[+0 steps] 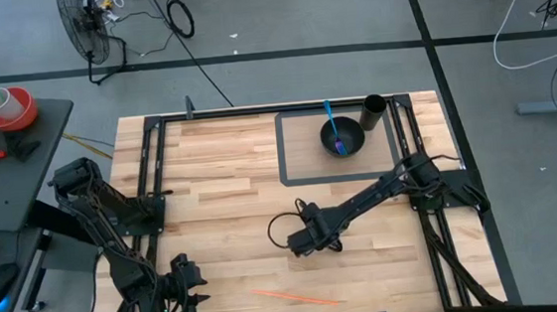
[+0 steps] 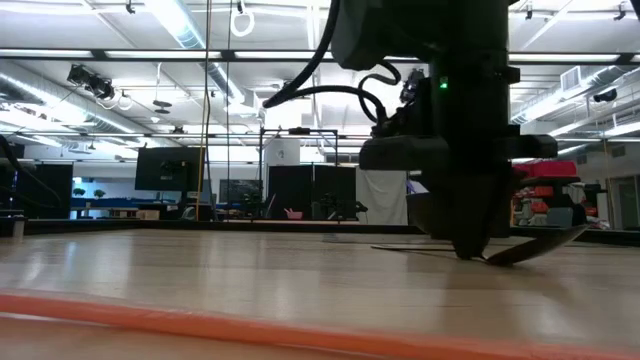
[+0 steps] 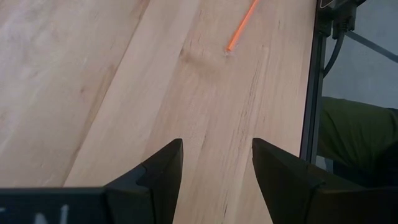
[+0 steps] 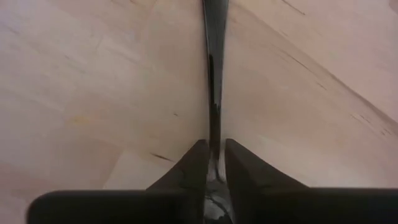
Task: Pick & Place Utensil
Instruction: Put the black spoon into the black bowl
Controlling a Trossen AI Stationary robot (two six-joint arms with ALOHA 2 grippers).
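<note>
The right end effector [image 1: 303, 240] sits low over the middle of the table [image 1: 220, 171], its two fingers [image 4: 194, 163] pinched in on a thin dark utensil [image 4: 215, 68] so that only a sliver of gap is left, filled by the handle. From the wrist the utensil runs straight forward, its long axis in line with the fingers, and it lies flat on the wood; in the low view its far end [image 2: 535, 246] reads as a dark blade resting on the table just beside the fingertips. So the grip looks made but the lift not yet begun. Farther out, toward the far right part of the table, a dark bowl [image 1: 342, 136] with a blue utensil [image 1: 333, 125] in it stands inside a marked rectangle, and a dark cup [image 1: 373, 112] is just beside it; that is probably where the carry goes, back along the right arm's own side. The left end effector [image 1: 181, 286] waits at the near left edge with its fingers [image 3: 163, 169] spread apart, and an orange stick [image 1: 295, 296] lies near it, which it could reach more readily than the right arm.
</note>
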